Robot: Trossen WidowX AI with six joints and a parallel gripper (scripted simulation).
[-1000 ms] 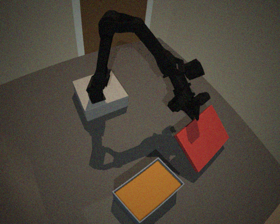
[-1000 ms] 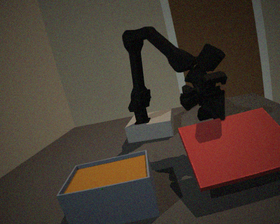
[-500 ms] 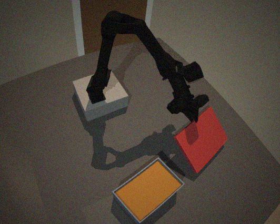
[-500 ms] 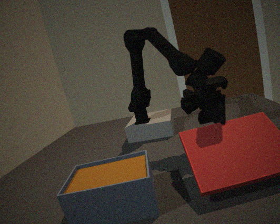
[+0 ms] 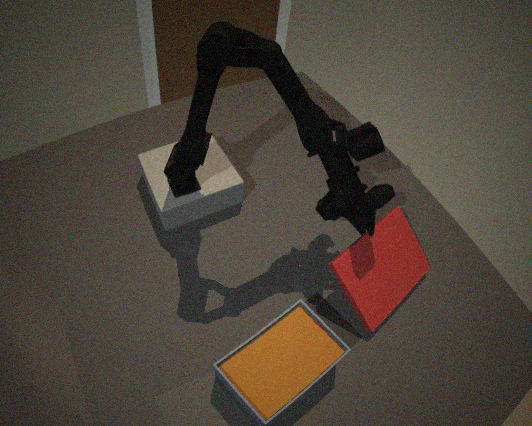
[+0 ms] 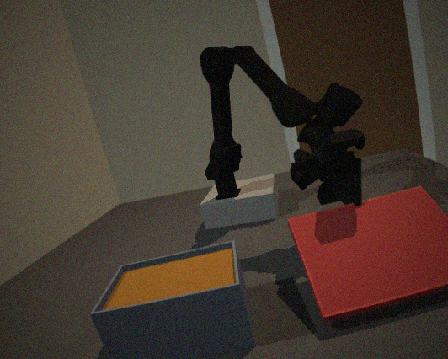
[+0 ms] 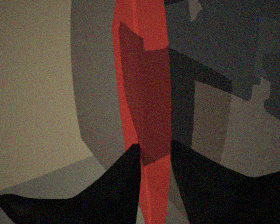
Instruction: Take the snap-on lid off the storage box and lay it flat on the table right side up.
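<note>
The storage box (image 5: 241, 395) (image 6: 177, 329), blue-grey with an orange inside, stands upright and open on the table (image 5: 120, 340) at the near side of the top and exterior views. The red lid (image 5: 395, 270) (image 6: 392, 253) (image 7: 155, 25) is off the box, to its right. My gripper (image 5: 369, 233) (image 6: 340, 205) (image 7: 154, 148) is shut on the lid's far edge. The lid is tilted, smooth face up, the gripped edge raised and the near edge low over the table. Whether that near edge touches the table cannot be told. The lid's underside is hidden.
The arm's base stands on a pale-topped block (image 5: 227, 172) (image 6: 244, 208) at the back left. The arm arches high from there to the lid. The table's right edge runs beyond the lid in the top view. A brown door (image 5: 215, 12) (image 6: 349, 63) is behind.
</note>
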